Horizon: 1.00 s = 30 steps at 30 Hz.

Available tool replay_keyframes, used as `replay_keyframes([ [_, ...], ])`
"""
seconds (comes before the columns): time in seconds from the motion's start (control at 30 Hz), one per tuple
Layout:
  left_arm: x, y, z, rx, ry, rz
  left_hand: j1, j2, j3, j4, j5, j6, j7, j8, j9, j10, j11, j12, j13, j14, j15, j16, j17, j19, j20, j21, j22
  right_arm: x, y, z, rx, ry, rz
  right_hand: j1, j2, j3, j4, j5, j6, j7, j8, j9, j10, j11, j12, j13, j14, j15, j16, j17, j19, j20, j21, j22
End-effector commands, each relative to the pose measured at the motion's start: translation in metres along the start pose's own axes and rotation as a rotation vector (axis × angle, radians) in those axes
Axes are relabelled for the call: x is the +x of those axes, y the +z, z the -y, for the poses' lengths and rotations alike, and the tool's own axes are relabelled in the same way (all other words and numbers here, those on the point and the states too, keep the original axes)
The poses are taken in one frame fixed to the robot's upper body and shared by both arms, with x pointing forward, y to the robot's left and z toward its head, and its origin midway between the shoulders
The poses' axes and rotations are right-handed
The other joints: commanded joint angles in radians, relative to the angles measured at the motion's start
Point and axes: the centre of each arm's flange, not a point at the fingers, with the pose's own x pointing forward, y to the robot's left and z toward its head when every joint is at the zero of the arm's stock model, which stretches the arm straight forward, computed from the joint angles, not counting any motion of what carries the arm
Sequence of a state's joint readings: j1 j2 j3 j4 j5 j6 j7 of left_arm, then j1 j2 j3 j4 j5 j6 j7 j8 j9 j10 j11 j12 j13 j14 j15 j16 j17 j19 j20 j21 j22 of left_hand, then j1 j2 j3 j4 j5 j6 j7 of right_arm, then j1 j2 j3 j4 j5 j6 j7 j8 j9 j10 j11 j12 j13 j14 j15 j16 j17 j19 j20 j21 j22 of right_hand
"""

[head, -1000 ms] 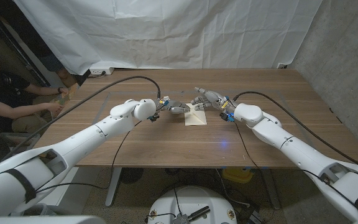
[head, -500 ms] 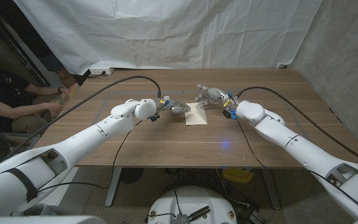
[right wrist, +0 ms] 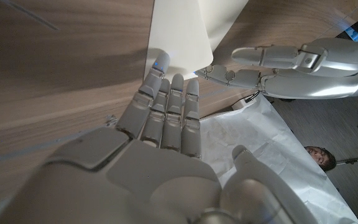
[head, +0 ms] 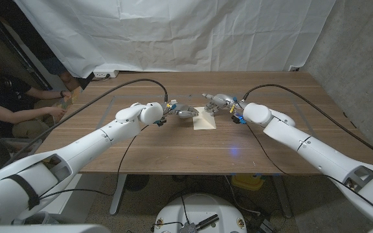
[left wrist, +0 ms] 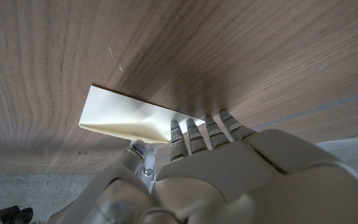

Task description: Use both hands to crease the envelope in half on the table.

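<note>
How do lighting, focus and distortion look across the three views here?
Head view: even light, sharp, wide-angle bowing at the edges, a small blue glint on the table. Left wrist view: envelope sharp, left hand soft and close, casting shadow. Right wrist view: envelope brightly washed out, right hand slightly blurred.
</note>
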State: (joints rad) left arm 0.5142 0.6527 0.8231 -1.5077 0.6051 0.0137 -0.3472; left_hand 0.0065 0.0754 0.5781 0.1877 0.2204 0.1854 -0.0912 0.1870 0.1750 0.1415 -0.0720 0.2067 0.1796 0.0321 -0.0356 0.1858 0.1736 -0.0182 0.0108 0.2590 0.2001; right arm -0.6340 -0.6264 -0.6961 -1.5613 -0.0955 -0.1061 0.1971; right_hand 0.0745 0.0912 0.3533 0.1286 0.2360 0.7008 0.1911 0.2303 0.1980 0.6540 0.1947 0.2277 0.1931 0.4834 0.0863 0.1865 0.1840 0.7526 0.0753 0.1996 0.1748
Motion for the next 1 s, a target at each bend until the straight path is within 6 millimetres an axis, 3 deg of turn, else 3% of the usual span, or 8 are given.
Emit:
replay_keyframes([
  [0.03, 0.000, -0.002, 0.000, -0.004, 0.000, 0.007, -0.002, 0.090, -0.006, 0.001, 0.006, -0.002, 0.003, 0.000, 0.005, -0.005, 0.001, -0.001, 0.005, -0.003, -0.033, -0.003, 0.002, 0.000, -0.010, 0.005, 0.003, 0.006, 0.013, -0.003, -0.146, 0.037, -0.030, -0.011, -0.001, 0.000, 0.006, -0.005, -0.016, 0.001, -0.011, 0.002, -0.017, 0.003, -0.011, 0.003, -0.020, -0.001, -0.006, 0.005, -0.016, -0.003, -0.006, 0.001],
  [0.23, 0.000, -0.003, 0.000, -0.005, 0.003, 0.008, -0.003, 0.090, -0.007, 0.001, 0.006, -0.006, 0.003, -0.002, 0.005, -0.007, 0.002, -0.002, 0.005, -0.003, -0.031, -0.004, 0.002, 0.000, -0.011, 0.005, 0.003, 0.013, 0.024, -0.009, -0.271, 0.105, -0.084, -0.012, -0.001, -0.001, 0.007, -0.005, -0.018, 0.001, -0.012, 0.001, -0.018, 0.003, -0.012, 0.003, -0.020, -0.001, -0.005, 0.005, -0.017, -0.004, -0.006, 0.001],
  [0.57, -0.001, -0.004, 0.001, -0.009, 0.000, 0.003, -0.003, 0.089, -0.008, 0.001, 0.006, -0.012, 0.003, -0.004, 0.005, -0.008, 0.002, -0.002, 0.005, -0.004, -0.030, -0.004, 0.002, -0.001, -0.012, 0.004, 0.003, 0.022, 0.021, -0.017, -0.291, 0.193, -0.141, -0.018, -0.010, -0.008, 0.009, -0.006, -0.018, 0.002, -0.014, 0.001, -0.015, 0.003, -0.012, 0.003, -0.016, 0.002, -0.002, 0.006, -0.011, -0.004, -0.003, 0.001],
  [1.0, 0.000, -0.004, 0.001, -0.008, 0.001, 0.005, -0.003, 0.088, -0.009, 0.000, 0.006, -0.013, 0.003, -0.004, 0.005, -0.009, 0.004, -0.003, 0.005, -0.004, -0.031, -0.004, 0.002, -0.001, -0.014, 0.004, 0.003, 0.013, 0.028, -0.008, -0.294, 0.149, -0.122, -0.026, -0.020, -0.017, 0.012, -0.005, -0.014, 0.004, -0.014, 0.001, -0.009, 0.004, -0.010, 0.003, -0.007, 0.004, 0.003, 0.006, -0.004, -0.003, 0.000, 0.001],
])
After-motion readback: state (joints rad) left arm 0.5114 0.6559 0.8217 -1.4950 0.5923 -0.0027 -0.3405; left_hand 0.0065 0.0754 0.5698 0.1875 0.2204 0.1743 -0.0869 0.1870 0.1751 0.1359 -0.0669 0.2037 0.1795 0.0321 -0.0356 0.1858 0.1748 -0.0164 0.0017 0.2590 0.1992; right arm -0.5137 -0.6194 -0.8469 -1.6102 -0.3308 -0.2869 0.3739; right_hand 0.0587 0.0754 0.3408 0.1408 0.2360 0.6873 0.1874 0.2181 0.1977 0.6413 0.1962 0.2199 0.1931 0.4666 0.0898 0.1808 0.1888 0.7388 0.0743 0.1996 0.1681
